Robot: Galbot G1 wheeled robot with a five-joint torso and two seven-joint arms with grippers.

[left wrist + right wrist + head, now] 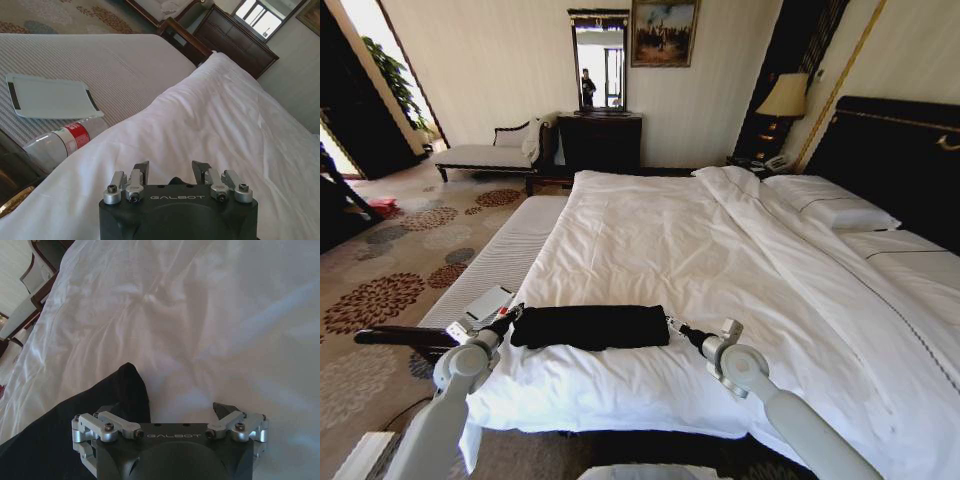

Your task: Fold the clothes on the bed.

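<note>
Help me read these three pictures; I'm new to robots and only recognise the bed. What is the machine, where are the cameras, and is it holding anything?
It is a wheeled robot with two arms, seen from three cameras of its own. The wide picture comes from its head, looking down over the bed. The other two come from cameras on its wrists, so each shows the dark block of that arm's own pincer up close.

On the white duvet lies a black T-shirt, already folded into a long strip. The left pincer is at one end of it and the right pincer at the other. Both look open: their fingers stand apart, with nothing clamped that I can see. In the right wrist picture the T-shirt runs beside and under one finger.

Beside the bed, on a striped bench, lie a white tray and a plastic bottle.
</note>
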